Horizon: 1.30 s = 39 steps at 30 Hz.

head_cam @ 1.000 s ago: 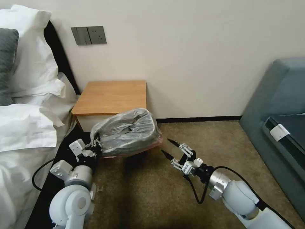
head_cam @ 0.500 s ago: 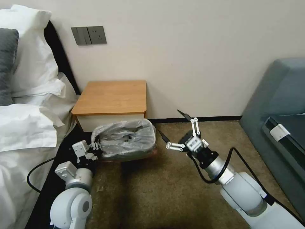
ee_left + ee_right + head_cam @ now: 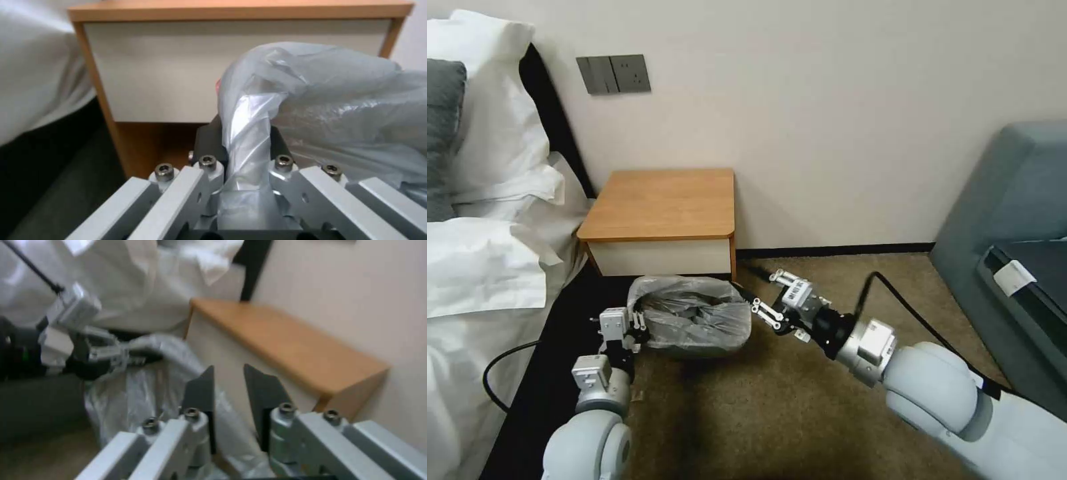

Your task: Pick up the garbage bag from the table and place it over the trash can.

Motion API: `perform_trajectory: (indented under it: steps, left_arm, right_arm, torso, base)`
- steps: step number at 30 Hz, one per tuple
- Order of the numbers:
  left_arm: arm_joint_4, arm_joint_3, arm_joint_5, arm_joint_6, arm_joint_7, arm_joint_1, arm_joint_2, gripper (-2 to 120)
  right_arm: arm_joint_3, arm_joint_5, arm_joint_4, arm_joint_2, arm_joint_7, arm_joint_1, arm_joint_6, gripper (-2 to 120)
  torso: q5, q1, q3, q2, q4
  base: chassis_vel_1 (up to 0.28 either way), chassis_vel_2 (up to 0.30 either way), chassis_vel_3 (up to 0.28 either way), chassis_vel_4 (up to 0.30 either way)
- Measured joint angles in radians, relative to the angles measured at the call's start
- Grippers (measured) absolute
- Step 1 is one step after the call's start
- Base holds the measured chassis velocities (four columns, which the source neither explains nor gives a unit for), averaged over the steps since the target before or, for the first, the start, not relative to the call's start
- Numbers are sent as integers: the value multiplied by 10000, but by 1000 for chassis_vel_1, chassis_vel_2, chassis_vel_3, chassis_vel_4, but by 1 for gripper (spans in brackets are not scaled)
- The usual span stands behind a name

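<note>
Grey translucent garbage bag (image 3: 694, 320); orange-brown table (image 3: 660, 203); olive-brown carpet (image 3: 774, 400).

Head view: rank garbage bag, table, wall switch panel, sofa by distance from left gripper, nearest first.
From the left gripper:
1. garbage bag, pinched in it, held up off the floor.
2. table, just behind the bag.
3. wall switch panel, above the table.
4. sofa, far right.

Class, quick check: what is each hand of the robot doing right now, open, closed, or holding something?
Left hand: closed on a gathered fold of the garbage bag.
Right hand: open with a narrow gap, holding nothing, beside the bag.
</note>
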Motion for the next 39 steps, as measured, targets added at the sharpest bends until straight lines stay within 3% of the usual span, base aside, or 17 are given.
perform_trajectory:
  steps: [6, 8, 23, 27, 39]
  left_arm:
    - [0, 196, 105, -35, 3, 103, -32, 7]
    - [-5, 242, 142, -42, 12, 144, -41, 7]
    - [-30, 460, 385, -116, 58, 133, -105, 7]
    - [-12, 555, 558, -194, 90, 173, -147, 7]
    - [43, 748, 1026, -389, 118, 292, -241, 7]
  right_arm:
    - [-1380, 775, -944, 234, 10, 1434, -635, 0]
    - [-2128, 796, -1495, 473, -56, 2106, -920, 0]
    - [-4595, 830, -3050, 1446, -227, 4320, -2210, 0]
    - [-5462, 760, -3694, 1770, -325, 5368, -2308, 0]
    - [-6745, 77, -4970, 2559, -708, 6292, -2306, 0]
  torso:
    - [-2, 0, 1, 0, 2]
    - [-1, 0, 0, 0, 3]
    - [0, 0, 1, 0, 1]
    - [-2, 0, 0, 0, 3]
    - [-2, 0, 0, 0, 1]
  base:
    - [0, 0, 0, 0]
    - [0, 0, 0, 0]
    - [0, 0, 0, 0]
    - [0, 0, 0, 0]
    - [0, 0, 0, 0]
